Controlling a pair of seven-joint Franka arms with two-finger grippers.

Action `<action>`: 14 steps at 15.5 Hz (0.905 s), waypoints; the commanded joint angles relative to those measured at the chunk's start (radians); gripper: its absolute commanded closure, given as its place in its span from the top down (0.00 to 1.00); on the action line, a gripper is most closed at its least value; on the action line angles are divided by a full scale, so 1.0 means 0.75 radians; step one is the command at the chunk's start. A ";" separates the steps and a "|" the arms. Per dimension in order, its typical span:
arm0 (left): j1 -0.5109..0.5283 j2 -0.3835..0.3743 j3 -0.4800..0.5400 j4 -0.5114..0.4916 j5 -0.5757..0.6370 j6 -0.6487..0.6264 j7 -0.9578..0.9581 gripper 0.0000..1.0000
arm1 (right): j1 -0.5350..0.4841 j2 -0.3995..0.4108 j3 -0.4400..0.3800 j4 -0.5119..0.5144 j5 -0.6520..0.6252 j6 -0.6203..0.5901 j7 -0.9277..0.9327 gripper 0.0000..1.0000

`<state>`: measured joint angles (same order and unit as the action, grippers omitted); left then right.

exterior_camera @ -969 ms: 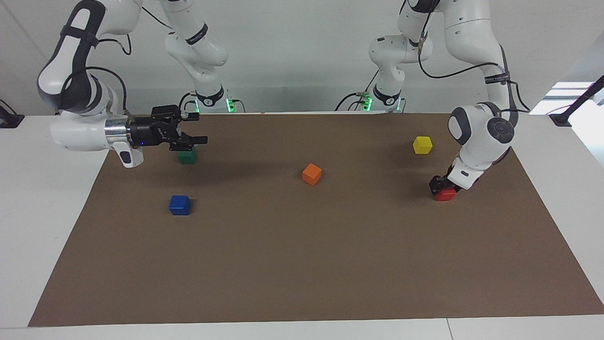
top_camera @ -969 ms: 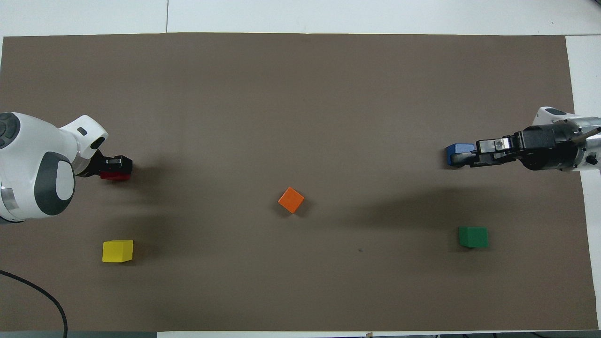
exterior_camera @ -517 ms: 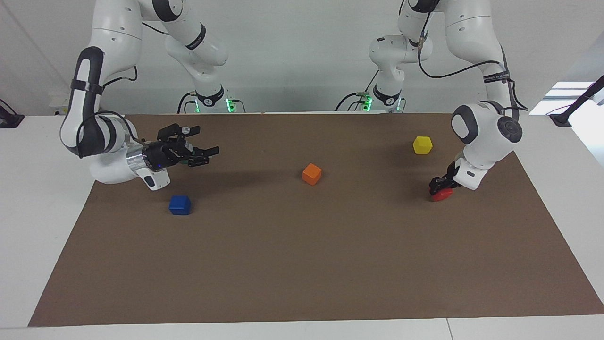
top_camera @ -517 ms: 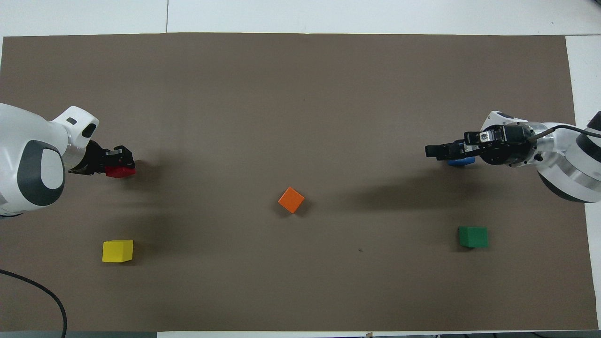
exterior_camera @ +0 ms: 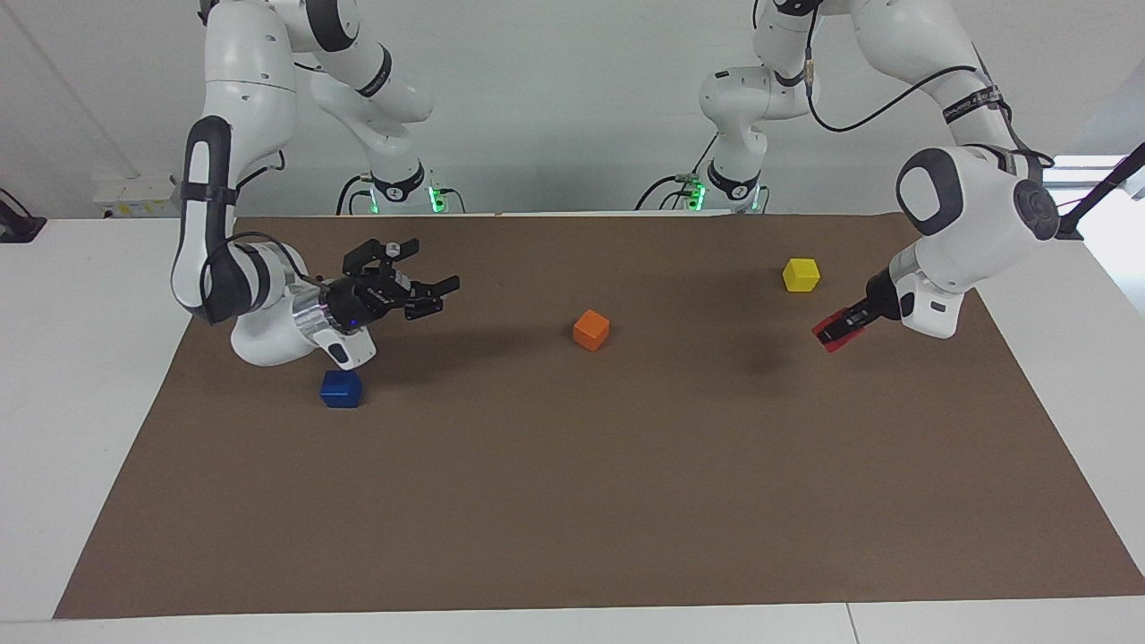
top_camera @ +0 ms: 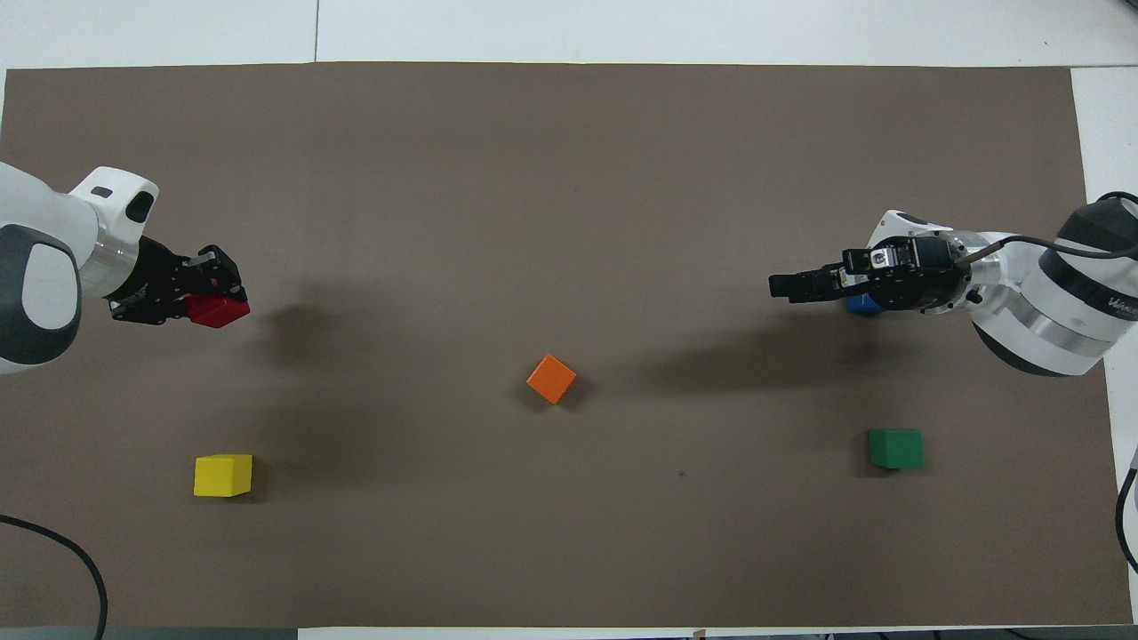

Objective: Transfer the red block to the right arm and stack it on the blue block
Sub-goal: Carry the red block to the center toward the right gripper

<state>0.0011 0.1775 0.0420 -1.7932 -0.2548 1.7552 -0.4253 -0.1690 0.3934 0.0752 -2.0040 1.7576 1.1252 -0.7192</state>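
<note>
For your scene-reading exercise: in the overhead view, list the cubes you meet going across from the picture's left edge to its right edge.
yellow block → red block, held by the left gripper → orange block → blue block → green block

Bright, even light; soft shadows on the mat (exterior_camera: 572, 465); sharp focus.

cube (top_camera: 551, 379) mid-mat (top_camera: 569, 551); two cubes nearer robots (top_camera: 222, 475) (top_camera: 895, 448), one toward each end.
</note>
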 commanded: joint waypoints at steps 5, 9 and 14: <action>-0.022 -0.142 -0.037 0.061 -0.380 -0.160 -0.724 0.00 | 0.145 -0.003 0.004 -0.087 0.184 -0.005 -0.099 1.00; -0.022 -0.208 -0.195 0.059 -0.543 -0.127 -1.262 0.00 | 0.266 -0.005 0.002 -0.107 0.274 0.064 -0.123 1.00; -0.022 -0.255 -0.344 0.045 -0.713 0.032 -1.721 0.00 | 0.354 -0.009 0.004 -0.124 0.342 0.130 -0.141 1.00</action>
<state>-0.0161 0.0076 -0.1961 -1.7414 -0.7365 1.7450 -1.6044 0.0937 0.3958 0.0773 -2.0767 1.9891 1.2040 -0.8028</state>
